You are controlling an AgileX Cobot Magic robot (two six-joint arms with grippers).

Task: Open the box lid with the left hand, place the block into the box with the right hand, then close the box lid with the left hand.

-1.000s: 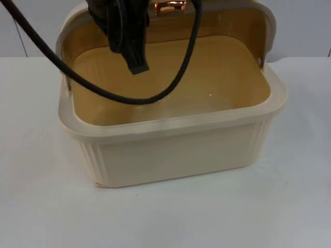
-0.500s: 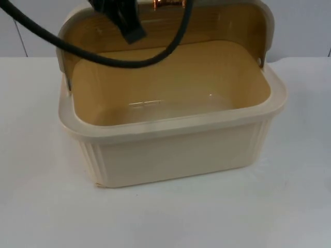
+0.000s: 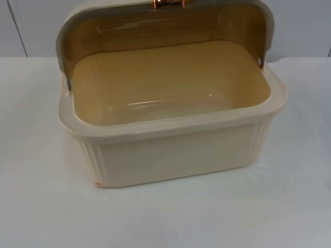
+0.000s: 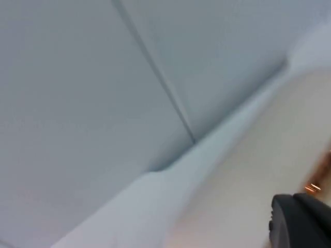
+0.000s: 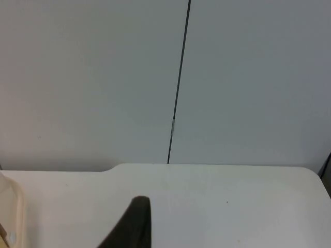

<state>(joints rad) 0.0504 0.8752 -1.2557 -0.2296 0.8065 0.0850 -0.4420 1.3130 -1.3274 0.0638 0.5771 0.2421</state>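
Lid raised, box waiting for its block

Presently the cream plastic box [image 3: 170, 150] is seen standing on the white worktop [image 3: 41, 206], its hinged lid [image 3: 155, 23] tipped up and back toward the grey partition wall [image 5: 93, 77], with a copper-coloured latch [image 3: 168, 4] at the lid's upper edge. The amber inside of the box is bare; no block is found in it, so the opening step is judged done and the placing step not yet done.

The left pincer [image 4: 302, 219] is made out as a dark fingertip just beside a pale surface taken to be the lid, with a copper glint near it; whether its fingers are apart or together cannot be told. The right pincer [image 5: 132, 225] is held over bare worktop, the box's rim just at the side; its spread cannot be told either.

The box is judged light, stiff and smooth, hence somewhat slippery. The lid would best be taken at its front edge near the latch, where leverage about the hinge is greatest, and lowered gently.
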